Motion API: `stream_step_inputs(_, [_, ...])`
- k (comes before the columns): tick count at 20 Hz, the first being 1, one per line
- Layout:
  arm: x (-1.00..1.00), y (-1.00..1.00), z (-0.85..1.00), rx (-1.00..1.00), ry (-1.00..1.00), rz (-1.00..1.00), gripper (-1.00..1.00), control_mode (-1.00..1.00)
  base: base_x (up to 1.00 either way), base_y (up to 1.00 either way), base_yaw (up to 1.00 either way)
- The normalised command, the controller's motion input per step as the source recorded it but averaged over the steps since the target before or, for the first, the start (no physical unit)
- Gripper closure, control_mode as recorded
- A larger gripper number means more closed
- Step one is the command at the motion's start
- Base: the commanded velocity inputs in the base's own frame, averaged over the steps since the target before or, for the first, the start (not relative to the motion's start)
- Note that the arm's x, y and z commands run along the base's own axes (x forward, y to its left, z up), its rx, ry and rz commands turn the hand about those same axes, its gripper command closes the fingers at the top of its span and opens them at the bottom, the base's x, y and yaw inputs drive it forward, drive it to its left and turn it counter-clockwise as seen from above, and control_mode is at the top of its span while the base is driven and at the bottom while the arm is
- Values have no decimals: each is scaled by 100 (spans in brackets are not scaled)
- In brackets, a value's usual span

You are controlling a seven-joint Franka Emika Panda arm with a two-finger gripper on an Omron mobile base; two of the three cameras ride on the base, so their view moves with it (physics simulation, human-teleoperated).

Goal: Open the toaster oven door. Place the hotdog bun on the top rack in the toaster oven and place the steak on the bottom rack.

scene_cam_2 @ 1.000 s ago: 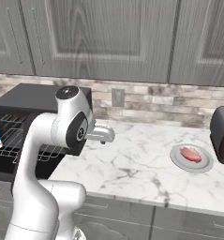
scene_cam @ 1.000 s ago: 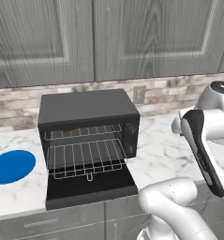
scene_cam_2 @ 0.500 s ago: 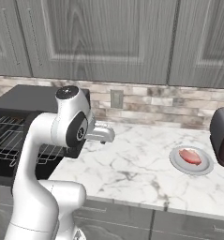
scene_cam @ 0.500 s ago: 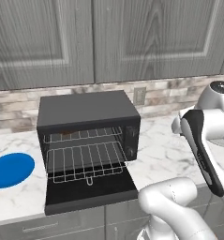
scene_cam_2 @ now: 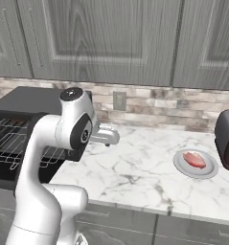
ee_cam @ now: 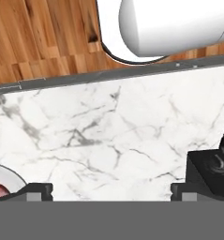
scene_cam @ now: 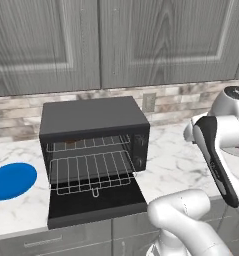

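Note:
The black toaster oven (scene_cam: 93, 120) stands on the marble counter with the toaster oven door (scene_cam: 96, 202) folded down flat in front of it. Inside it, the top rack (scene_cam: 86, 144) sits above the bottom rack (scene_cam: 91, 174), whose small wire loop shows at its front edge. To the oven's right, the pinkish-red steak (scene_cam_2: 195, 160) lies on a small grey plate (scene_cam_2: 183, 168). My gripper (ee_cam: 111, 191) hangs open over bare counter with nothing between its fingers. The steak's plate (ee_cam: 3, 178) is at the lower left of the hand view and a corner of the oven (ee_cam: 212, 169) at its right. The hotdog bun is partly in view on the top rack.
A blue round plate (scene_cam: 11, 180) lies left of the oven. A black toaster (scene_cam_2: 228, 139) stands at the far right, just beyond the steak's plate. Grey cabinets hang above a stone backsplash. The counter's front edge (ee_cam: 108, 75) borders a wooden floor.

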Motion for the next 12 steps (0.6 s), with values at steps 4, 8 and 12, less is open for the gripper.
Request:
stream_step_inputs(4, [15,-16,-2,0,5,0,-100,-100,0,0,0])
stream_step_inputs(8, [78,-50,-13,-9,30,0,-100,-100,0,0,0])
stream_step_inputs(12, [73,-88,-19,-16,20,-6,-100,-100,0,0,0])
